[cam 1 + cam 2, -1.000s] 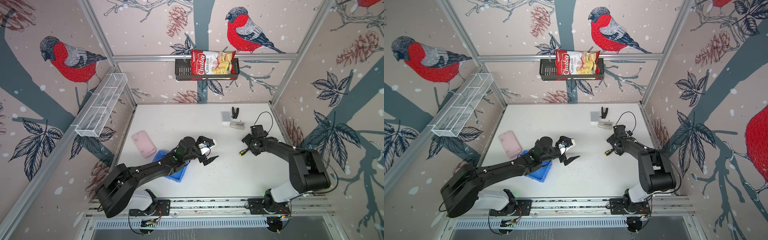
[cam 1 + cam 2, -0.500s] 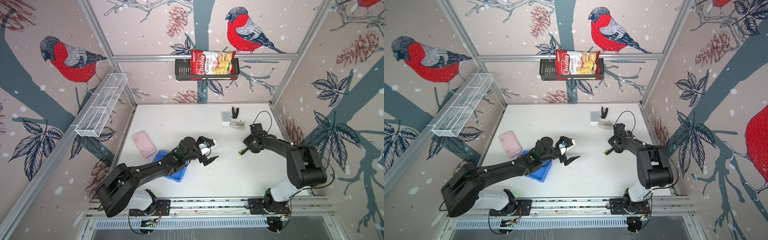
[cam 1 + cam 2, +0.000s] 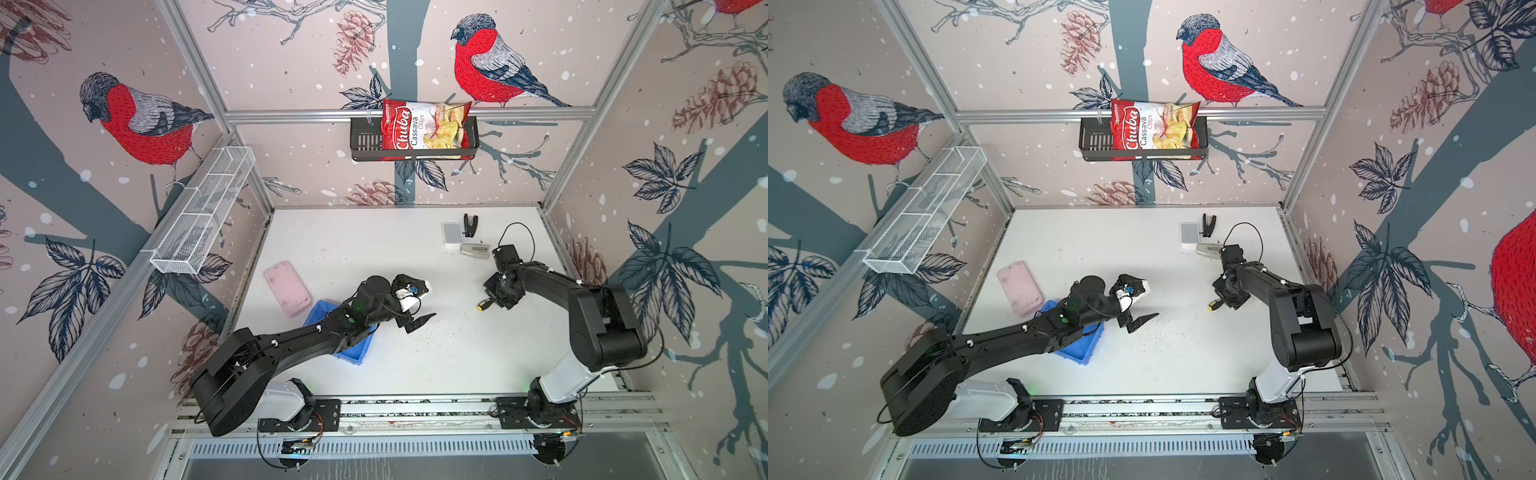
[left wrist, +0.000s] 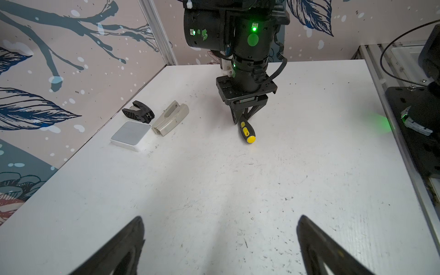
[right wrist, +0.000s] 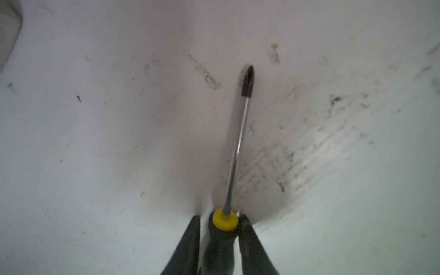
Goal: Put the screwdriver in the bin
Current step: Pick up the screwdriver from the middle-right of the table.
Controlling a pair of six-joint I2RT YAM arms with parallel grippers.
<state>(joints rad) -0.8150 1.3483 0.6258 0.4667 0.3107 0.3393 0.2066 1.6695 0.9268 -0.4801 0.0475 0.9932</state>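
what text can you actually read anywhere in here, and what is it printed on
"Chuba": large white script on the red chips bag in the black wall basket.
"Cassava Chips": next to the brand name on the same bag.
The small print near the bag's top corner is too small to read.
No readable marks show on the screwdriver, the grey stapler or the blue bin.

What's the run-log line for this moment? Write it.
right jaws: astride screwdriver handle, grip unconfirmed | screwdriver: on table | left jaws: open, empty | bin: beneath left arm
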